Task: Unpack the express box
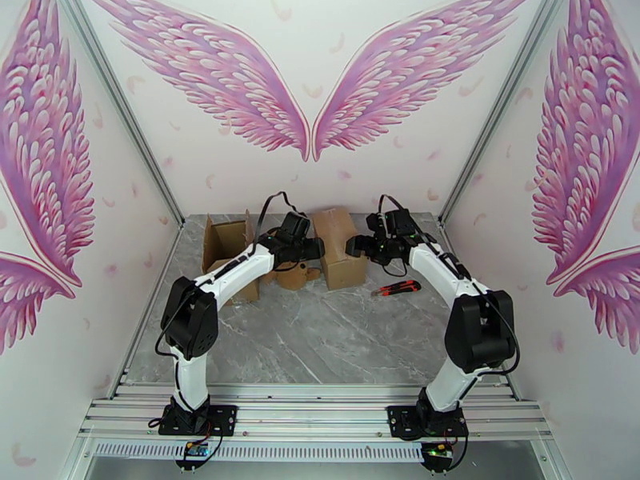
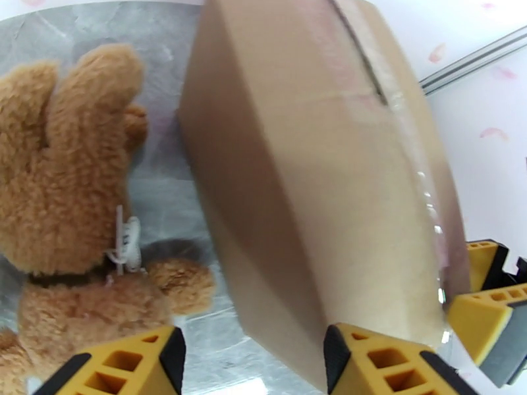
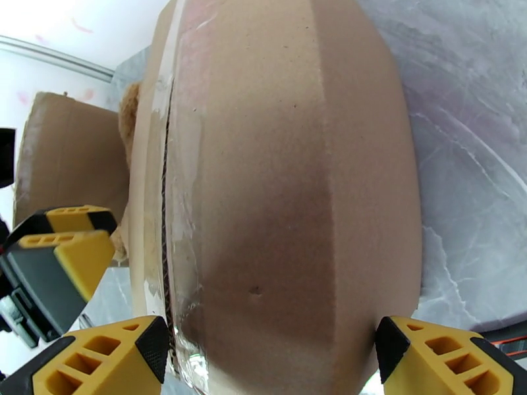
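A sealed brown cardboard box [image 1: 340,248] with clear tape along its seam stands at the table's middle back. My left gripper [image 1: 318,250] is at its left side, open; in the left wrist view the box [image 2: 316,179] has its lower corner between the yellow fingers [image 2: 125,367]. My right gripper [image 1: 352,246] is at the box's right side, open, with its fingers [image 3: 448,357] spread to either side of the box's near end [image 3: 283,179]. The taped seam [image 3: 168,192] faces up, and the left gripper [image 3: 59,258] sits just beyond it.
A brown plush rabbit [image 1: 296,274] lies on the table just left of the box, also seen close up [image 2: 72,192]. An opened cardboard box [image 1: 228,246] stands at the back left. A red and black utility knife [image 1: 396,289] lies right of the box.
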